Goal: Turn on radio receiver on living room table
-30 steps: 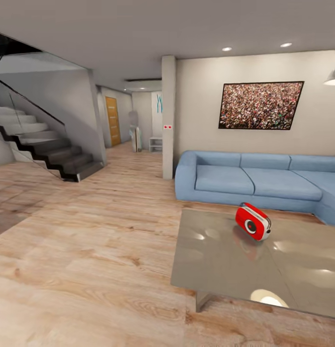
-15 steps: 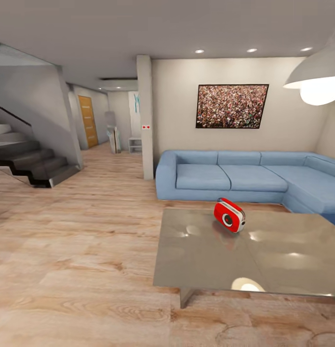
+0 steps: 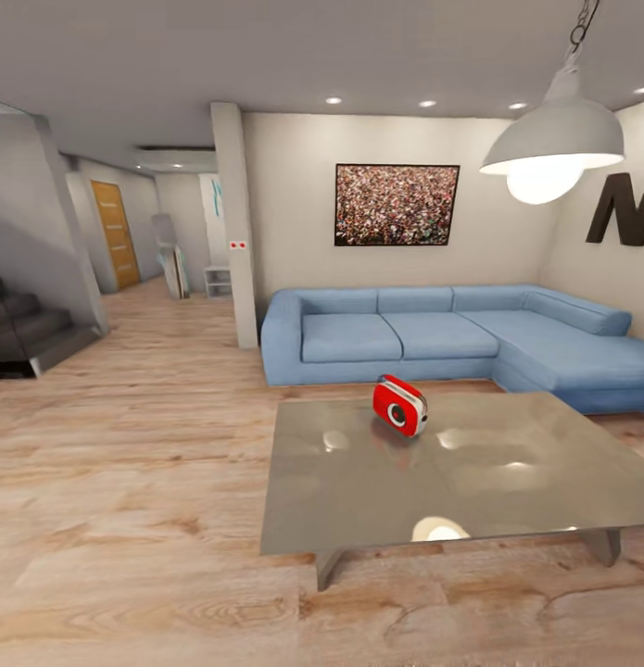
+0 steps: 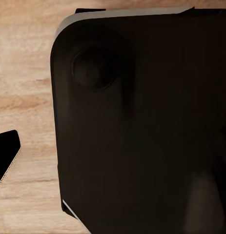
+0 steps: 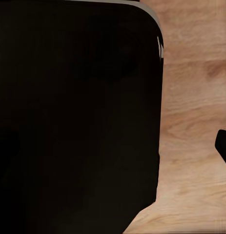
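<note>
The red radio receiver (image 3: 400, 406) stands on the far middle part of the glossy grey table (image 3: 507, 482), its round dial facing front-left. The table lies low in the living room, in front of the light blue sofa (image 3: 433, 333). In the left wrist view a dark fingertip (image 4: 5, 156) pokes in at the edge, beside a large dark body panel (image 4: 142, 126) over wood floor. The right wrist view has the same kind of dark fingertip (image 5: 224, 146) and a dark panel (image 5: 73, 112). How the jaws stand cannot be told.
A framed crowd picture (image 3: 397, 205) hangs on the beige wall. A pendant lamp (image 3: 553, 139) hangs over the table's right side. A pillar (image 3: 233, 222) stands left of the sofa, with dark stairs (image 3: 25, 333) at far left. Wood floor (image 3: 127, 482) stretches to the table's left.
The whole head view has shifted, so the camera has turned right. The table and radio now sit nearer the picture's middle. The radio itself has not moved on the table.
</note>
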`<state>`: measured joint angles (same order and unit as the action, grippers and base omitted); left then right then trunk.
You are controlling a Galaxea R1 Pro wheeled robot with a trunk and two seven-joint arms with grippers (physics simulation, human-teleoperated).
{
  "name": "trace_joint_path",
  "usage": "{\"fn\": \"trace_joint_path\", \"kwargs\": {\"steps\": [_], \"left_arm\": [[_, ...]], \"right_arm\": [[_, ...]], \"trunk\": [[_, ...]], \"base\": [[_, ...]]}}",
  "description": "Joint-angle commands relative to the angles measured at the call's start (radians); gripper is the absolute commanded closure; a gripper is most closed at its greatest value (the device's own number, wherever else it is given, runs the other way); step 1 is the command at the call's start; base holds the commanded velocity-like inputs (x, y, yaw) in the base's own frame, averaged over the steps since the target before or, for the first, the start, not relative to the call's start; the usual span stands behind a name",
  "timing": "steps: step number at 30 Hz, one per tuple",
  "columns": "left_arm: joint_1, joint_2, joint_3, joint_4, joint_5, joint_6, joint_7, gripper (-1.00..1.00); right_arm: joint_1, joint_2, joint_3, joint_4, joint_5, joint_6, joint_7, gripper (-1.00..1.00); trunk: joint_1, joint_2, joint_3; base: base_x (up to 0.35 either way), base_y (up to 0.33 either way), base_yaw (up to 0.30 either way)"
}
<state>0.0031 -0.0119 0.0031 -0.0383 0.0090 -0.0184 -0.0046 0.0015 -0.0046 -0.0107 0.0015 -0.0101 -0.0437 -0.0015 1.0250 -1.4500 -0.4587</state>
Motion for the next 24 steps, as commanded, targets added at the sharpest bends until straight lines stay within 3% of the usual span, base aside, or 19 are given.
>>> {"fn": "trace_joint_path", "kwargs": {"steps": [1,11,24], "left_arm": [[0.0,0.0,0.0,0.0,0.0,0.0,0.0,-1.0],[0.0,0.0,0.001,0.0,0.0,0.0,0.001,-1.0],[0.0,0.001,0.001,0.0,0.0,0.0,0.002,-1.0]], "right_arm": [[0.0,0.0,0.0,0.0,0.0,0.0,0.0,-1.0],[0.0,0.0,0.0,0.0,0.0,0.001,-0.004,-1.0],[0.0,0.0,0.0,0.0,0.001,0.001,-0.008,-1.0]], "trunk": [[0.0,0.0,0.0],[0.0,0.0,0.0],[0.0,0.0,0.0]], "base": [[0.0,0.0,-0.287],[0.0,0.0,-0.248],[0.001,0.0,-0.019]]}}
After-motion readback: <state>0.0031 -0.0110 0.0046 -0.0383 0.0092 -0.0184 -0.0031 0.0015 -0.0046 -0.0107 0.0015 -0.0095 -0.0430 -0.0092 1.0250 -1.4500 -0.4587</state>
